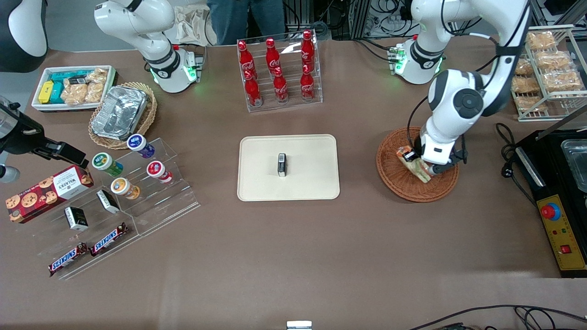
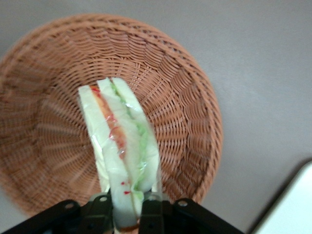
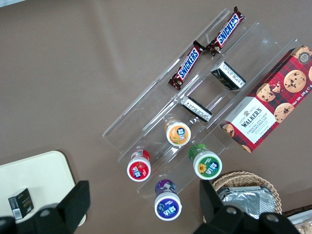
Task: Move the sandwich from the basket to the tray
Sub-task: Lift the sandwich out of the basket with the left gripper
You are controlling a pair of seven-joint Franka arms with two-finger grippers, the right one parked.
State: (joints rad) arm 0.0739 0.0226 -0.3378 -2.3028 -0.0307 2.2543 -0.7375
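The sandwich, a wrapped white-bread wedge with red and green filling at its edge, is clamped between the fingers of my left gripper. The gripper is shut on the wedge's narrow end and holds it over the inside of the round reddish-brown wicker basket. The basket's woven floor and rim show all around the sandwich. The cream rectangular tray lies on the table beside the basket, toward the parked arm's end. One corner of the tray shows in the left wrist view.
A small dark box stands in the middle of the tray. A clear rack of red bottles is farther from the front camera than the tray. A black machine and a wire rack of bagged pastries flank the basket at the working arm's end.
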